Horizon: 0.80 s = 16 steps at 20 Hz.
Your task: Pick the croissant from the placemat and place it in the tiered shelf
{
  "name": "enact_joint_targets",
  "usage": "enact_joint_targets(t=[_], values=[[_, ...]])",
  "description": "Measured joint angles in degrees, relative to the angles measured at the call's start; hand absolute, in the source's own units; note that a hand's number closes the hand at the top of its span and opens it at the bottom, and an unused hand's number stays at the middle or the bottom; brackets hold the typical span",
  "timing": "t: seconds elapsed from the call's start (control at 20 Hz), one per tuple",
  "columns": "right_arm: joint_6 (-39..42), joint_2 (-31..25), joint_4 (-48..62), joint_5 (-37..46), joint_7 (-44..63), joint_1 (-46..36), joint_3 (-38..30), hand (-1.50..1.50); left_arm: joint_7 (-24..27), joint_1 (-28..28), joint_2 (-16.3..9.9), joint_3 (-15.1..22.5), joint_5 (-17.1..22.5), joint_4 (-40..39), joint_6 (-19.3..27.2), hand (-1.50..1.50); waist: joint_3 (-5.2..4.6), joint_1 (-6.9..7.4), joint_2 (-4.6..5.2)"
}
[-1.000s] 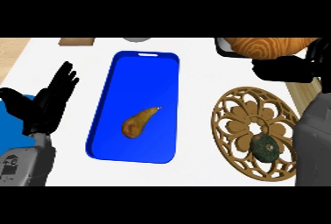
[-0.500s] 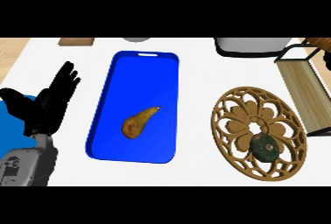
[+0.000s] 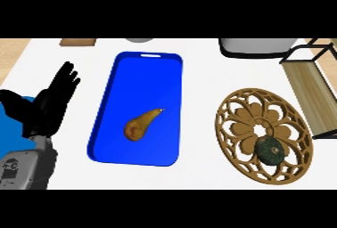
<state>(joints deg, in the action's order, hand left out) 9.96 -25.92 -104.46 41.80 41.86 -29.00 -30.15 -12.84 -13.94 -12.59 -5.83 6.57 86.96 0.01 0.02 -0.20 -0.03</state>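
Nearest, at the view's left, 1 left hand (image 3: 46, 109) is resting open with fingers straight and raised, holding nothing, beside a blue object (image 3: 13, 133) at the left edge. Mid-counter, 1 brown pear (image 3: 140, 125) is lying on the blue placemat (image 3: 148, 75), well apart from the hand, and 1 carved wooden trivet (image 3: 253, 120) to its right is bearing 1 dark green item (image 3: 269, 150). Farthest, the tiered shelf (image 3: 309, 89) is standing at the right edge, 1 white container (image 3: 256, 46) beside it.

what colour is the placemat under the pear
Bright blue placemat, seen in the head view; the pear is brown.
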Motion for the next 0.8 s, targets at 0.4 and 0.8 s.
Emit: enact_joint_targets(t=[0.4,0.8], values=[[-1.8,-4.6,6.5,-6.2,-9.1,5.7,-6.4,1.5,1.3,-0.4,1.0,0.3,-1.5,-1.9,0.0,0.0,0.0,-0.01,0.01],[-5.3,-6.8,11.9,-8.4,-13.1,8.5,-8.6,-1.5,0.1,-0.6,1.9,0.0,-1.6,-0.8,0.3,0.0,-0.03,0.15,0.02]])
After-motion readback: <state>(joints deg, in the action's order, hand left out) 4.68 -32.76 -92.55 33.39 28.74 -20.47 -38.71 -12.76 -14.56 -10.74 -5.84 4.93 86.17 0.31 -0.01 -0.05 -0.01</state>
